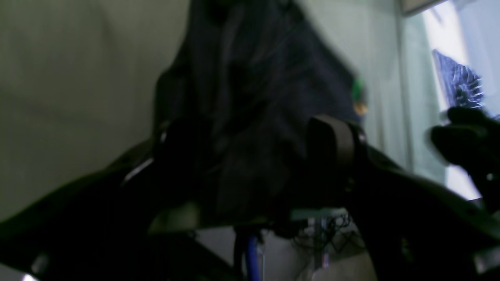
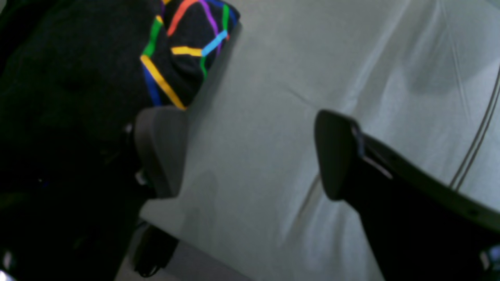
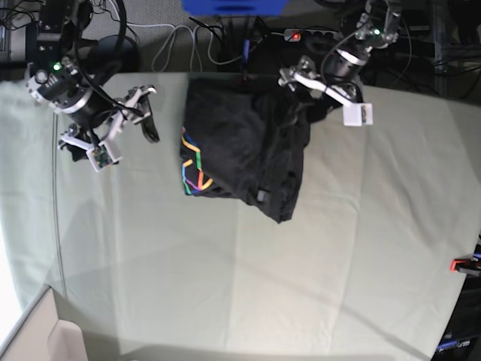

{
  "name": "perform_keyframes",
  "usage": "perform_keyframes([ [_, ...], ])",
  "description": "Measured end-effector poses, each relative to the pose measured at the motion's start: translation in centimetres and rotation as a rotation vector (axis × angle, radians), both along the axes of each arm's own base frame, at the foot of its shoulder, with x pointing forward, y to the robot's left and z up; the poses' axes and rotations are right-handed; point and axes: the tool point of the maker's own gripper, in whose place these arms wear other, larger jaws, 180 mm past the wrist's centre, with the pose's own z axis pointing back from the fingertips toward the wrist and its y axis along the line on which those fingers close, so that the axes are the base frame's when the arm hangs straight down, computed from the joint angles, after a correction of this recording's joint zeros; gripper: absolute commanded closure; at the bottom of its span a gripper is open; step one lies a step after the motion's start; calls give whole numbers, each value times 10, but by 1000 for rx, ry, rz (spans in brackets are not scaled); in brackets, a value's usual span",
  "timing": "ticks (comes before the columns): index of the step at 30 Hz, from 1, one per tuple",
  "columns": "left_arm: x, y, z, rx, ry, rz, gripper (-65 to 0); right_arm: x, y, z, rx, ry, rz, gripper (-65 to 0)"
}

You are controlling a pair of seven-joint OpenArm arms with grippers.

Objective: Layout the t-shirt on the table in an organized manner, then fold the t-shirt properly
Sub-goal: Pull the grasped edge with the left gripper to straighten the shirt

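Observation:
The black t-shirt point(image 3: 244, 147) lies crumpled at the far middle of the pale grey-green table point(image 3: 301, 263), with its rainbow print point(image 3: 194, 169) on its left edge. My left gripper point(image 3: 301, 101) is at the shirt's far right corner. In the left wrist view its fingers point(image 1: 332, 144) stand wide apart with dark shirt fabric point(image 1: 250, 97) bunched between them. My right gripper point(image 3: 149, 113) is open and empty over bare table, left of the shirt. In the right wrist view point(image 2: 246, 156) its left finger is just beside the printed fold point(image 2: 187, 50).
A red clamp point(image 3: 460, 264) sits at the table's right edge. Cables and a power strip point(image 3: 301, 34) lie behind the far edge, by a blue box point(image 3: 233, 6). The table's near left corner point(image 3: 30, 316) is cut off.

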Motion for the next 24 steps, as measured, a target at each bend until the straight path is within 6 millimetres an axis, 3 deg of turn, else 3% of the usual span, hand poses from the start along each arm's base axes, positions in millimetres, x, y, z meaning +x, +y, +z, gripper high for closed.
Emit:
perform_keyframes([
  [3, 1, -1, -8, -1, 15, -1, -426, 0, 0, 0, 1, -2, 0, -515],
  [9, -2, -23, -14, -26, 33, -60, -395, 0, 0, -1, 1, 1, 0, -515],
  [15, 18, -27, -7, -32, -9, -62, -211, 0, 0, -1, 1, 1, 0, -515],
  [19, 9, -25, -15, -24, 20, -69, -23, 0, 0, -1, 1, 1, 0, -515],
  [24, 12, -22, -10, -15, 5, -66, 0, 1, -1, 0, -2, -2, 1, -515],
])
